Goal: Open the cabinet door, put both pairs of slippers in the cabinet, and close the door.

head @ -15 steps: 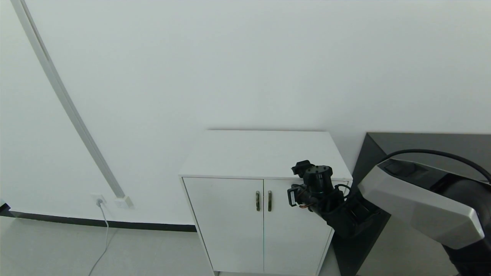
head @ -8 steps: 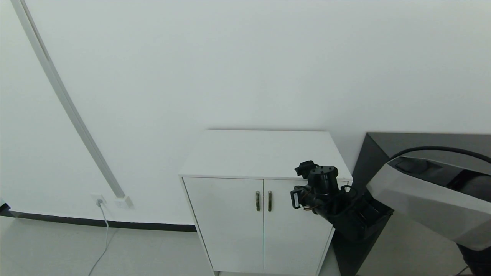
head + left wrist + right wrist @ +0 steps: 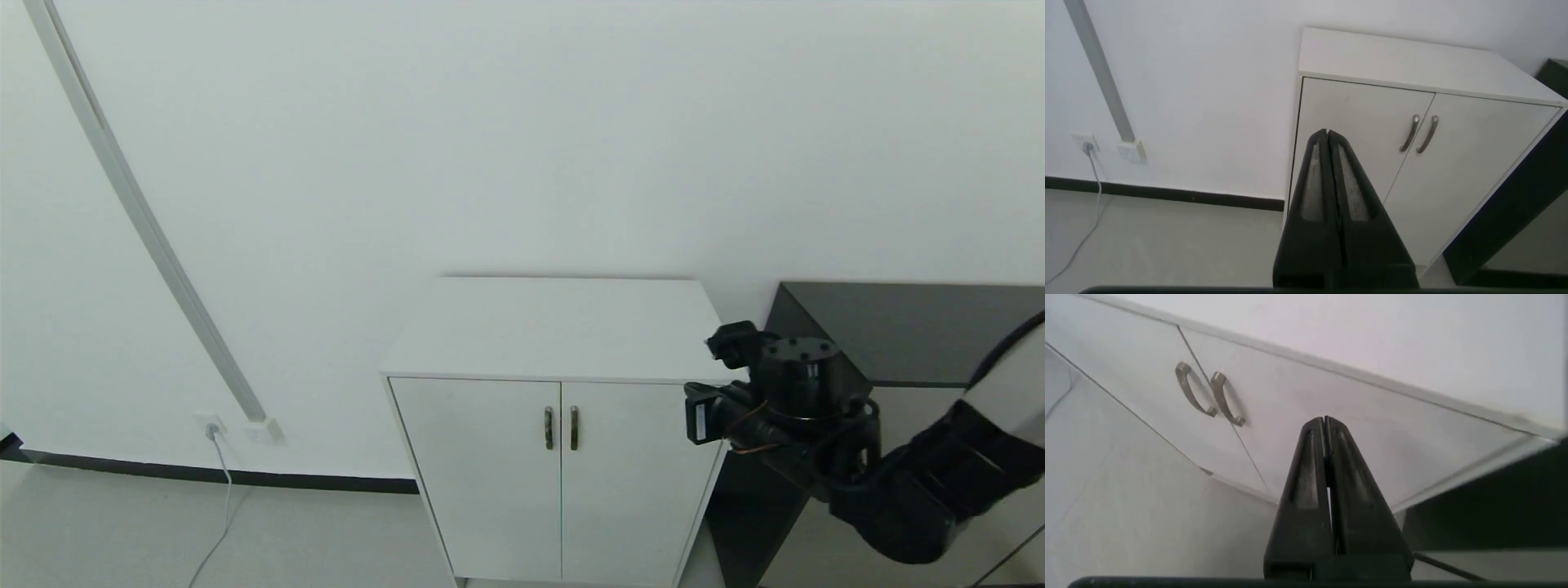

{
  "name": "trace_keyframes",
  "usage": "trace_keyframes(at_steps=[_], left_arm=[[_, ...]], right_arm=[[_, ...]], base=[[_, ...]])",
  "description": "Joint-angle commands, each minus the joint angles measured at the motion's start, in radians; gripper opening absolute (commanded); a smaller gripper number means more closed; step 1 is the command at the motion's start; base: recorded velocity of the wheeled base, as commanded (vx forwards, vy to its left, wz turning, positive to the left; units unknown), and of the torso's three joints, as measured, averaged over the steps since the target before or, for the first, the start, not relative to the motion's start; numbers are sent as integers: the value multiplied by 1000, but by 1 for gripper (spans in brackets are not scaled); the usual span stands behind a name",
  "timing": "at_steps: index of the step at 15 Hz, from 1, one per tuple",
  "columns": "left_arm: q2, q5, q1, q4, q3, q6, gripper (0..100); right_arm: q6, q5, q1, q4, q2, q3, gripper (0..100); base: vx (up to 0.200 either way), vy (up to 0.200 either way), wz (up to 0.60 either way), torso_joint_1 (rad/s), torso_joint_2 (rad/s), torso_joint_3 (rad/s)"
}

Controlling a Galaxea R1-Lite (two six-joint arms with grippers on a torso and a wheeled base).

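The white cabinet (image 3: 555,327) stands against the wall with both doors closed. Its two metal handles (image 3: 561,428) meet at the middle seam. My right arm's wrist (image 3: 784,400) hangs in front of the cabinet's right edge, level with the top of the doors. My right gripper (image 3: 1325,426) is shut with nothing in it and points at the right door (image 3: 1315,384), off to the side of the handles (image 3: 1208,392). My left gripper (image 3: 1327,137) is also shut and empty, held back from the cabinet, facing the left door (image 3: 1360,122).
A dark cabinet (image 3: 906,327) stands right beside the white one. A grey conduit (image 3: 139,212) runs down the wall to a socket (image 3: 211,426) with a cable trailing to the floor. Open floor (image 3: 204,531) lies left of the cabinet.
My right arm has swung to the right, from in front of the right door to the cabinet's right edge. The doors have stayed closed.
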Motion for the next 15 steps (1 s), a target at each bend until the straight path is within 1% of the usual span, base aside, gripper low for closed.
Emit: trace_keyframes(at_steps=[1, 3, 4, 7, 8, 11, 12, 13, 14, 15], left_arm=[[1, 0, 0, 0, -1, -1, 0], [0, 0, 0, 0, -1, -1, 0], [0, 0, 0, 0, 1, -1, 0], [0, -1, 0, 0, -1, -1, 0], [0, -1, 0, 0, -1, 1, 0], [1, -1, 0, 0, -1, 1, 0], [1, -1, 0, 0, -1, 1, 0], [1, -1, 0, 0, -1, 1, 0], [1, -1, 0, 0, -1, 1, 0], [1, -1, 0, 0, -1, 1, 0]], right_arm=[[-24, 0, -105, -3, -218, 107, 0], [-53, 0, -169, -1, -285, 147, 0], [-76, 0, -227, -1, -350, 199, 0], [-104, 1, -307, -1, -488, 329, 0], [-105, 1, -315, -1, -515, 357, 0], [-150, 3, -346, 0, -675, 501, 0], [-154, 3, -349, 0, -696, 518, 0], [-160, 3, -349, 14, -767, 567, 0], [-160, 3, -349, 36, -796, 582, 0], [-160, 7, -349, 88, -857, 601, 0]], base=[[0, 0, 0, 0, 0, 0], [0, 0, 0, 0, 0, 0], [0, 0, 0, 0, 0, 0], [0, 0, 0, 0, 0, 0], [0, 0, 0, 0, 0, 0], [0, 0, 0, 0, 0, 0], [0, 0, 0, 0, 0, 0], [0, 0, 0, 0, 0, 0], [0, 0, 0, 0, 0, 0], [0, 0, 0, 0, 0, 0]])
